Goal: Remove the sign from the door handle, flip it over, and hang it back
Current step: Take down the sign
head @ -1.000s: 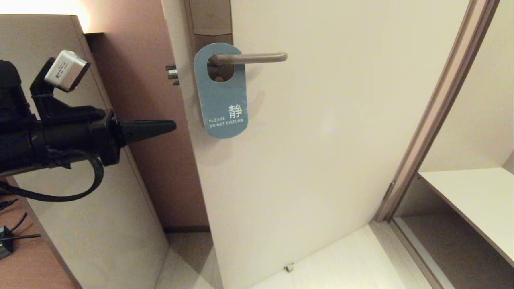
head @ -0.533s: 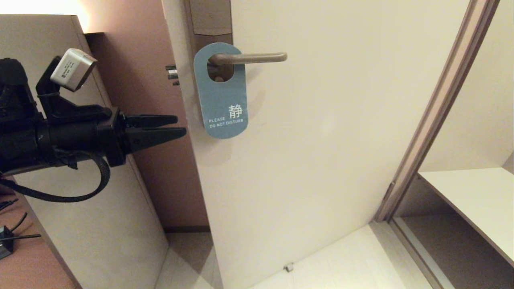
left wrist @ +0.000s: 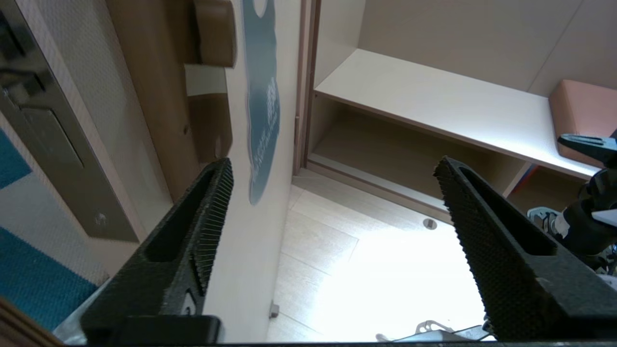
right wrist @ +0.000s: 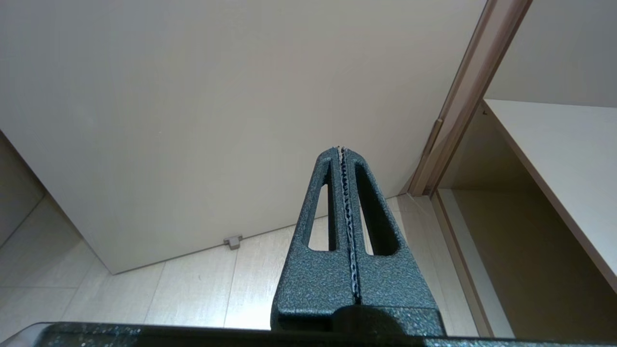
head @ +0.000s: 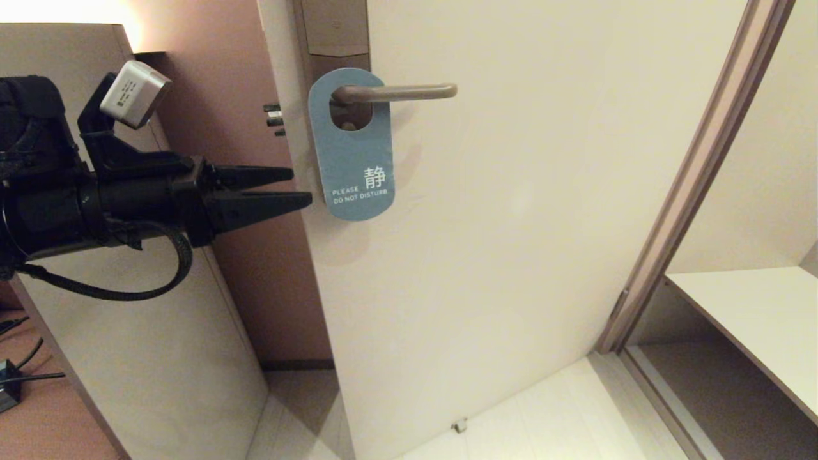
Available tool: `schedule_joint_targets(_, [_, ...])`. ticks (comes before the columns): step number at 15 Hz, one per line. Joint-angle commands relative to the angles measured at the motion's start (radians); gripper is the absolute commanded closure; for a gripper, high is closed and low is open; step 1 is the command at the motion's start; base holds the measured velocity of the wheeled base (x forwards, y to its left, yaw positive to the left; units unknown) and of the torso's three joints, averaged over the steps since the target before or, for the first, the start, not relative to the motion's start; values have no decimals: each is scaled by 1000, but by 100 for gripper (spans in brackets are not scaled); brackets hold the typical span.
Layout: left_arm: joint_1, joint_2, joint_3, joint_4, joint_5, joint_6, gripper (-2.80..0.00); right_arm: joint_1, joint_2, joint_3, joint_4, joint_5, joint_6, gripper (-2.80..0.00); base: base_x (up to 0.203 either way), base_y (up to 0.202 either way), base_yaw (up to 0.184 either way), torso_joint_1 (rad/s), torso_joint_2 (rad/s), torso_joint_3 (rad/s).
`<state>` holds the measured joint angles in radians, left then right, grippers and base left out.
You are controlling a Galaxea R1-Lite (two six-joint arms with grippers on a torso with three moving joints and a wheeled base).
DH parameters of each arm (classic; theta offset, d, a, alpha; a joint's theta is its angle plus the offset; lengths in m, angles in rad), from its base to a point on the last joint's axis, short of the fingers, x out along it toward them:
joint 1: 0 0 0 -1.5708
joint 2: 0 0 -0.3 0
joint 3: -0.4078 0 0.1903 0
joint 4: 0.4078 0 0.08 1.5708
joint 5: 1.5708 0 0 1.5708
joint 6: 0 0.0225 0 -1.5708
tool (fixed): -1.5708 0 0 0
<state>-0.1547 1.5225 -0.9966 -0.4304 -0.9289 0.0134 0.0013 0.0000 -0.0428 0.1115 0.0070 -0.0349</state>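
Observation:
The blue-grey sign [head: 354,160], with "PLEASE DO NOT DISTURB" facing me, hangs by its oval hole on the door handle [head: 396,92], flat against the door. My left gripper [head: 301,185] is open and empty. It points level at the door edge, its tips just left of the sign's lower part and not touching it. In the left wrist view the sign [left wrist: 262,106] shows nearly edge-on, ahead of the open left gripper [left wrist: 332,161]. My right gripper [right wrist: 341,149] is shut on nothing, low down and facing the bottom of the door.
The cream door [head: 511,243] stands ajar, with a tall lock plate [head: 335,32] above the handle. A pale cabinet panel [head: 128,319] stands at the left behind the arm. The door frame [head: 696,179] and a shelf [head: 748,306] are at the right. A small stop [head: 459,425] sits at the door's foot.
My left gripper has gone from shut to open. It has moved right and slightly up toward the sign. The sign, the handle and the right arm have not moved.

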Motion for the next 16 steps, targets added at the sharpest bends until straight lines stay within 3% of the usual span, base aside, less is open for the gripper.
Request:
schedule_joint_targets(1, [-14, 28, -26, -2, -5, -3, -280, 0, 0, 0, 0, 1, 0, 0, 0, 0, 0, 0, 0, 0])
schedule_joint_targets(6, [-88, 56, -51, -2, -2, -4, -280, 0, 0, 0, 0, 1, 0, 0, 0, 0, 0, 0, 0, 0])
schedule_joint_targets(16, [-91, 37, -72, 4, 2, -3, -280, 0, 0, 0, 0, 1, 0, 0, 0, 0, 0, 0, 0, 0])
